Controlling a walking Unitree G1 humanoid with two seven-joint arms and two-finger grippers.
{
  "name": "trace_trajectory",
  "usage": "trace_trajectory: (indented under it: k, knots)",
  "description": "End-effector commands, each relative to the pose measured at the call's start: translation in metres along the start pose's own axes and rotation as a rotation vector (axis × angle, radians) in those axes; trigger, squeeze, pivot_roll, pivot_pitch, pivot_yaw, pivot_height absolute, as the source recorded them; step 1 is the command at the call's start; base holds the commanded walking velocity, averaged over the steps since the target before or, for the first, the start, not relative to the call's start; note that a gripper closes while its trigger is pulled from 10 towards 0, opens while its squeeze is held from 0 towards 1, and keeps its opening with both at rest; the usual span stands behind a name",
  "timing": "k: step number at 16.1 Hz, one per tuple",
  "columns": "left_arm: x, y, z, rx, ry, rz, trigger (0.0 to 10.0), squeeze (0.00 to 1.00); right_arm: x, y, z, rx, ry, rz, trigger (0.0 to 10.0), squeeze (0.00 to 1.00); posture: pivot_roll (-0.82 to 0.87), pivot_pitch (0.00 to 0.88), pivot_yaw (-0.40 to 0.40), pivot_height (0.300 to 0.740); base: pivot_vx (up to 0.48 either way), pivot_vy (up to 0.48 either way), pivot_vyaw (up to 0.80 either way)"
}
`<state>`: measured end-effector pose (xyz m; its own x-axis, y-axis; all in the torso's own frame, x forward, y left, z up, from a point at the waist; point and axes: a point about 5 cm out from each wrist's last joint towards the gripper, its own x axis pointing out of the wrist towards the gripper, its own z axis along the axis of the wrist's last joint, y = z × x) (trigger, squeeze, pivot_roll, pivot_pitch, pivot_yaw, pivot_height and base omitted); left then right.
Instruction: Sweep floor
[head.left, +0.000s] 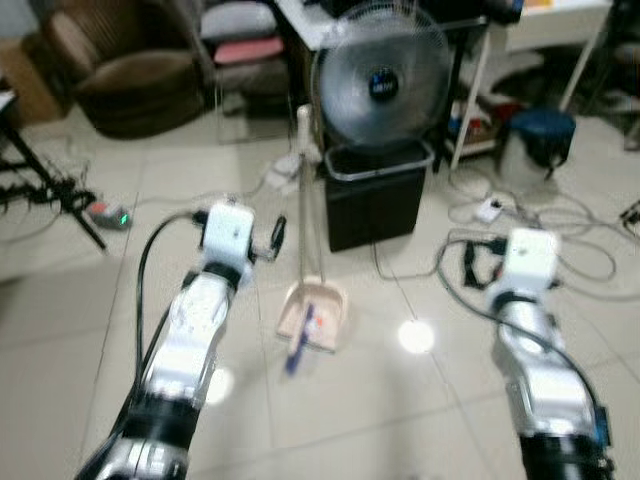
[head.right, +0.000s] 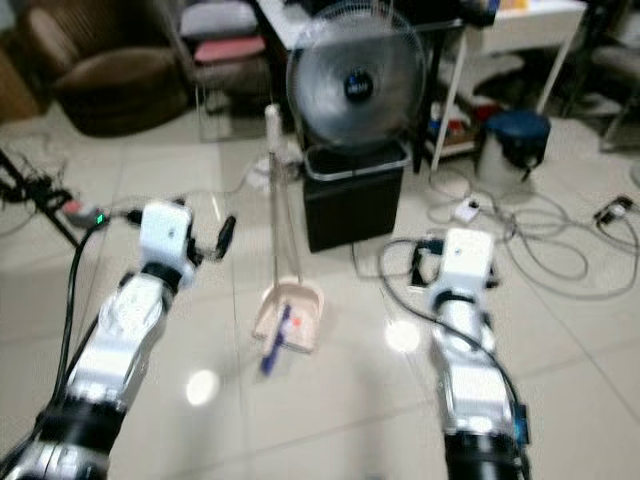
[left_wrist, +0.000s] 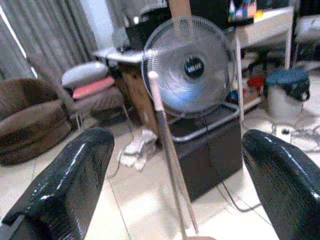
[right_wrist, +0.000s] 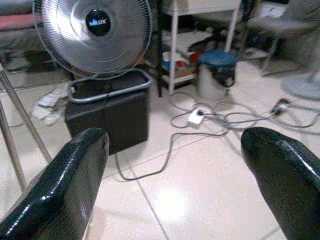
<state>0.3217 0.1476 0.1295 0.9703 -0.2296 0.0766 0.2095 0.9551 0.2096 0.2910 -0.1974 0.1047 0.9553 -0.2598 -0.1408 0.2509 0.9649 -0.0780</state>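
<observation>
A pink dustpan (head.left: 318, 312) stands on the tiled floor ahead of me, its long pale handle (head.left: 305, 190) rising upright. The blue-bristled head of a long-handled broom (head.left: 298, 345) lies across the pan and sticks out over its front edge. My left gripper (head.left: 274, 235) hangs just left of the handle at mid height, open and apart from it. In the left wrist view the handle (left_wrist: 167, 145) runs between the two spread black fingers (left_wrist: 65, 185). My right gripper (head.left: 472, 262) is held out to the right of the pan, open and holding nothing, its fingers (right_wrist: 60, 190) wide apart.
Right behind the dustpan stand a black bin (head.left: 375, 200) and a round fan (head.left: 380, 85). Cables and a power strip (head.left: 490, 210) trail over the floor on the right, near a blue-lidded bucket (head.left: 540, 140). A brown armchair (head.left: 125, 70) and a table leg (head.left: 60, 190) are on the left.
</observation>
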Motion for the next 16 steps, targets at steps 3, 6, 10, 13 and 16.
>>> trace_trajectory:
  k: [3, 6, 10, 13, 16]
  knots:
    - [-0.0014, 0.0121, 0.0017, 0.039, -0.011, 0.079, 10.0, 0.0, -0.0004, 0.0089, 0.0059, -0.047, -0.046, 0.028, 10.0, 0.0, -0.16, 0.0, 0.067, 0.74, 0.0, -0.191, 0.0]
    - [-0.002, 0.0085, -0.0002, 0.045, -0.007, 0.062, 10.0, 0.0, -0.001, 0.008, 0.0056, -0.062, -0.051, 0.034, 10.0, 0.0, -0.16, 0.0, 0.069, 0.74, 0.0, -0.48, 0.0]
    - [-0.002, 0.0089, -0.0012, -0.01, -0.004, 0.076, 10.0, 0.0, -0.0006, 0.0064, 0.0085, -0.089, -0.072, 0.051, 10.0, 0.0, -0.17, 0.0, 0.065, 0.74, 0.0, 0.0, 0.0]
    - [-0.0022, 0.0045, -0.0002, -0.018, -0.024, 0.043, 10.0, 0.0, -0.0005, 0.006, 0.01, -0.099, -0.072, 0.078, 10.0, 0.0, -0.17, 0.0, 0.065, 0.74, 0.0, 0.0, 0.0]
    - [-0.0023, 0.0025, 0.0013, -0.028, -0.034, 0.029, 10.0, 0.0, -0.0005, 0.0047, 0.0076, -0.054, -0.054, 0.065, 10.0, 0.0, -0.17, 0.0, 0.066, 0.74, 0.267, 0.0, -0.17]
